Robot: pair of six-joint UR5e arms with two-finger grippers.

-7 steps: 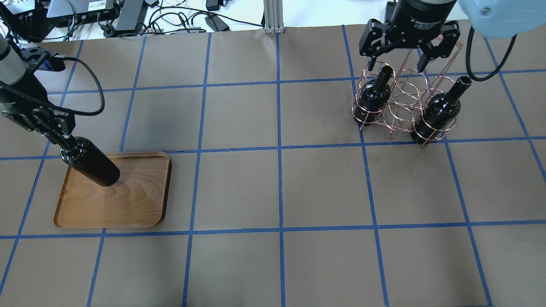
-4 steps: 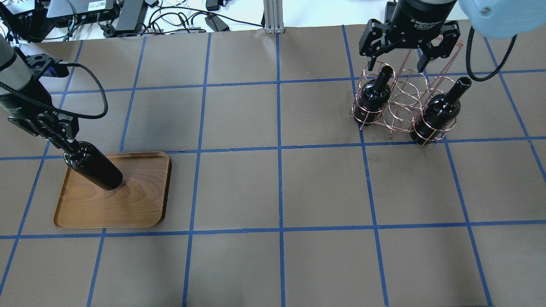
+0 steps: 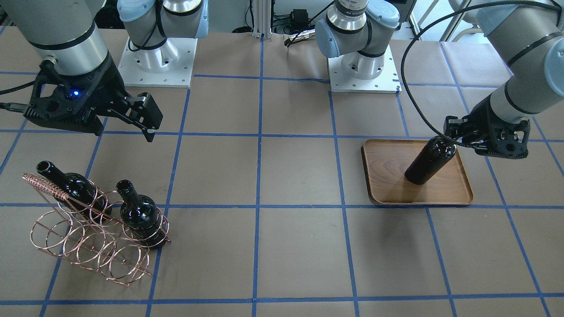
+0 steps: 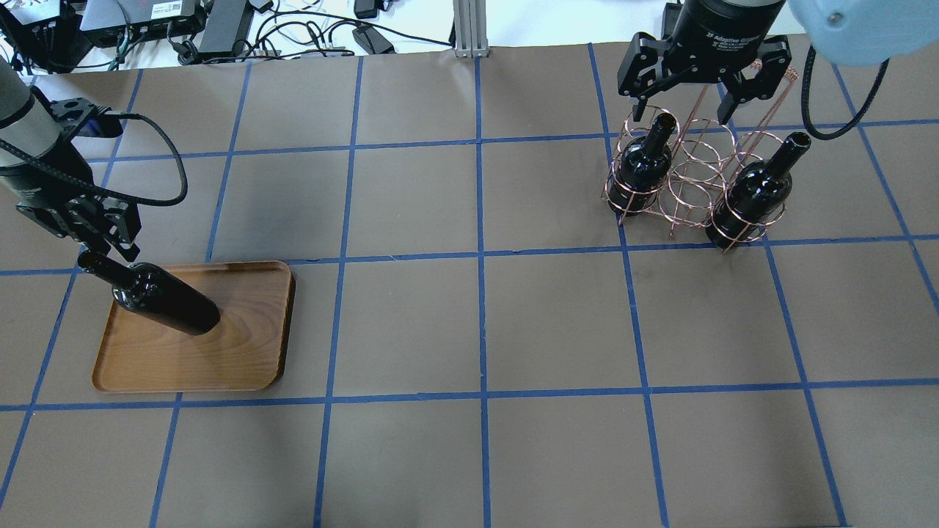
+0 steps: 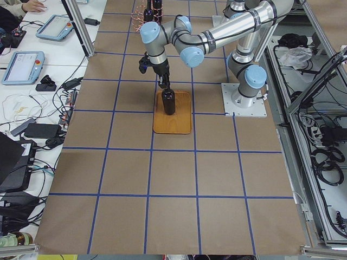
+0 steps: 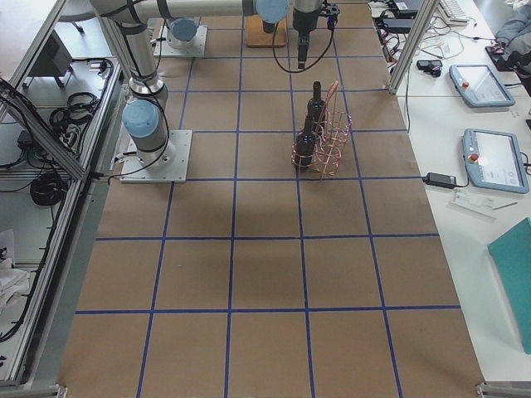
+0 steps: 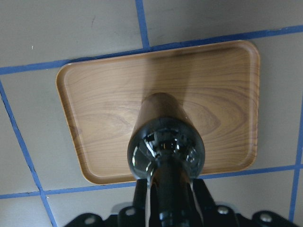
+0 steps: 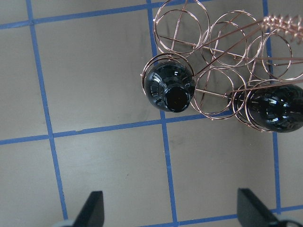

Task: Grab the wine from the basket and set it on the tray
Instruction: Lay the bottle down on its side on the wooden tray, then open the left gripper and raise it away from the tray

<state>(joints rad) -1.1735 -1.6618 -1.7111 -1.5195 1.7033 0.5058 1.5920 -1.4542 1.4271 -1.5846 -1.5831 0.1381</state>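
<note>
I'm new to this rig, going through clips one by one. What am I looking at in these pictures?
Two robot arms stand at a brown table gridded with blue tape; each ends in a two-finger gripper. One camera looks over the robot's shoulders, one faces it (sides swap there), two watch from the table's ends, one rides each wrist. The left gripper is at the neck of a black wine bottle standing upright on the wooden tray; in the wrist view its jaws flank the neck with slim gaps, so it looks released. The right gripper hangs open over the copper wire basket, where a second bottle and a third bottle stand in rings.
</note>
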